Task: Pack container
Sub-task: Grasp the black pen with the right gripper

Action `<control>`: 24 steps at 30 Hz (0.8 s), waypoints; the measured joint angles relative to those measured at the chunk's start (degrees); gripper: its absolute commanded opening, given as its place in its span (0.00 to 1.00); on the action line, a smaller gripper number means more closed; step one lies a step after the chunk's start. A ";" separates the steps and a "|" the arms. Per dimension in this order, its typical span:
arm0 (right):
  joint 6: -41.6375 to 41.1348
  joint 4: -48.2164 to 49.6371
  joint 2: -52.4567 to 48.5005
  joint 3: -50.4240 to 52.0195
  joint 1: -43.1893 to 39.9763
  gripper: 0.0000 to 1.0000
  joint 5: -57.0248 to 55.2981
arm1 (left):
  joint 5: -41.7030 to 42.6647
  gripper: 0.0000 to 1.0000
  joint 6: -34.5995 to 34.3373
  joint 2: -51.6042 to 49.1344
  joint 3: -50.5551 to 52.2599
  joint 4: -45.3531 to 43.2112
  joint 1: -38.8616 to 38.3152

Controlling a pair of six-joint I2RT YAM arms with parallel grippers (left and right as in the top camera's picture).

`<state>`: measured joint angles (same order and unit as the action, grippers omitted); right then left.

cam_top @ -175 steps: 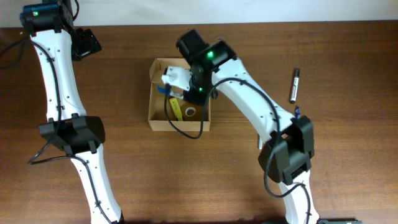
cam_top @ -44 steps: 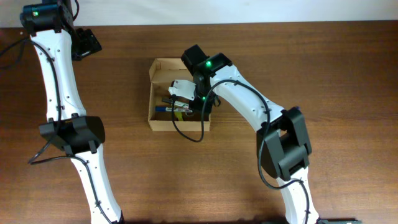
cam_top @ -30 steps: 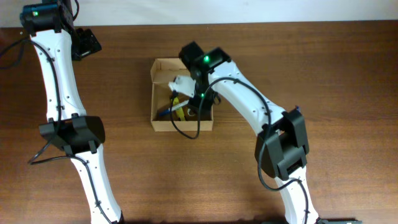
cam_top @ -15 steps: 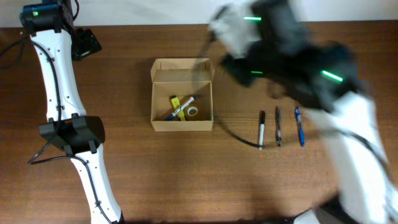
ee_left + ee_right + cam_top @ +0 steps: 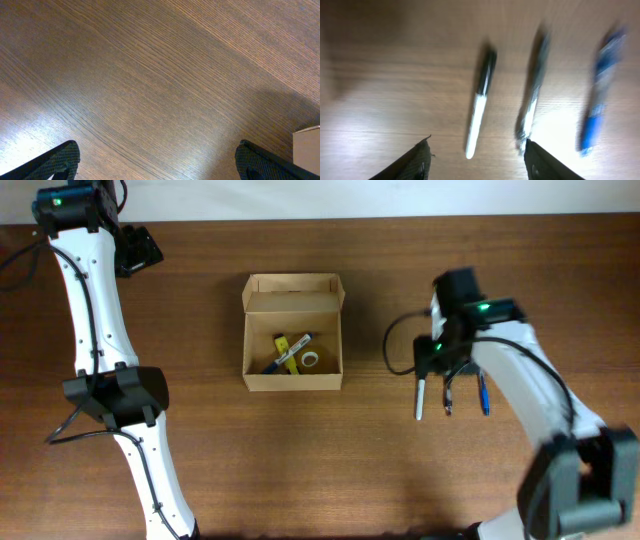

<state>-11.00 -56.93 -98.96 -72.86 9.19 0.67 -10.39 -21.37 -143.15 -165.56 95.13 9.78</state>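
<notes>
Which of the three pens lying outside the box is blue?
The blue pen farthest from the cardboard box; the middle pen is dark, the nearest marker white and black.

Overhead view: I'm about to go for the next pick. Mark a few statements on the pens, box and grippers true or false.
1. A marker, a dark pen and a blue pen lie on the table, right of the container. True.
2. The container's lid is closed. False: it is open, with a tape roll inside.
3. The right gripper holds a pen. False: it is open and empty.
4. The left gripper is open. True.
</notes>
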 measured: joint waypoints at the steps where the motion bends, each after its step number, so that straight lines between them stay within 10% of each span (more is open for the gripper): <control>1: -1.01 0.57 -1.27 0.87 0.00 0.58 0.07 | -0.02 1.00 0.00 0.00 0.00 0.00 0.00; 9: -4.98 4.87 -9.81 1.33 0.00 0.47 0.48 | -0.02 1.00 0.00 0.00 0.00 -0.02 0.00; 19: -7.58 7.28 -13.29 1.29 -0.07 0.04 0.13 | 0.00 1.00 0.00 0.00 0.00 0.00 0.00; 24: -7.72 7.32 -13.29 1.07 -0.22 0.04 0.20 | -0.02 1.00 0.00 0.00 0.00 0.00 0.00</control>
<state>-18.72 -49.60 -112.25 -71.79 8.97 0.86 -10.41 -21.37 -143.15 -165.56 95.13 9.78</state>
